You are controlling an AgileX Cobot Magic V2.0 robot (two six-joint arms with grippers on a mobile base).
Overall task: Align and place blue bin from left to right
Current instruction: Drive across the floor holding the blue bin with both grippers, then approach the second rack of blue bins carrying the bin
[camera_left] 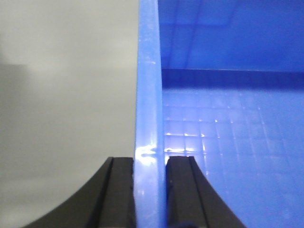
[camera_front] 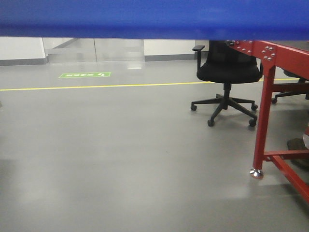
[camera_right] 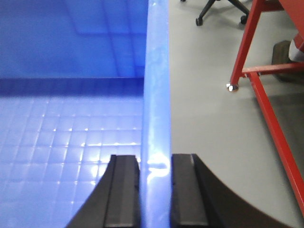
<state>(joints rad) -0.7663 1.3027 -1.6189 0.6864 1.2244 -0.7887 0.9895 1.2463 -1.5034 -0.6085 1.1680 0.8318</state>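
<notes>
The blue bin (camera_front: pixel 154 18) hangs across the whole top of the front view, well above the grey floor. In the left wrist view its left wall rim (camera_left: pixel 148 95) runs upright between my two black fingers, and my left gripper (camera_left: pixel 149 164) is shut on it. The gridded bin floor (camera_left: pixel 237 142) lies to the right of that wall. In the right wrist view the bin's right wall rim (camera_right: pixel 156 85) passes between the fingers of my right gripper (camera_right: pixel 156 161), which is shut on it, with the bin's inside (camera_right: pixel 66 123) to the left.
A red metal table frame (camera_front: pixel 264 96) stands at the right, its leg and foot (camera_right: pixel 232 87) close to the bin's right side. A black office chair (camera_front: pixel 226 77) sits behind it. A yellow floor line (camera_front: pixel 96 87) and green floor sign (camera_front: pixel 84 75) lie ahead.
</notes>
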